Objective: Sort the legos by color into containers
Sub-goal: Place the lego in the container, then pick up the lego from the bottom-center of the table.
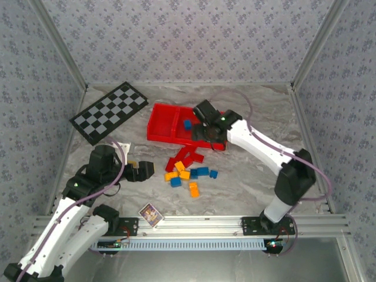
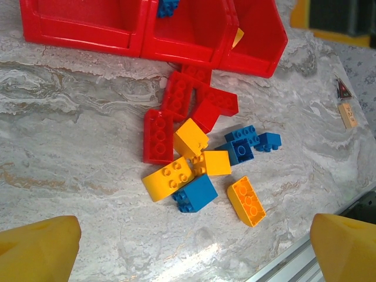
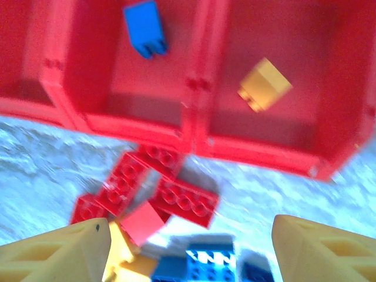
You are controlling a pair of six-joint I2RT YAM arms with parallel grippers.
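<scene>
Legos: loose pile of red, blue and orange bricks on table, just in front of red tray. Right gripper jaws well apart, nothing held, hanging over tray's right end near its front wall. Orange brick lies in right compartment, beyond the jaws, clear of them. Blue brick in middle compartment. Left gripper jaws wide open, empty, to the left of the pile. Checkered board left of tray. Card well in front of tray.
</scene>
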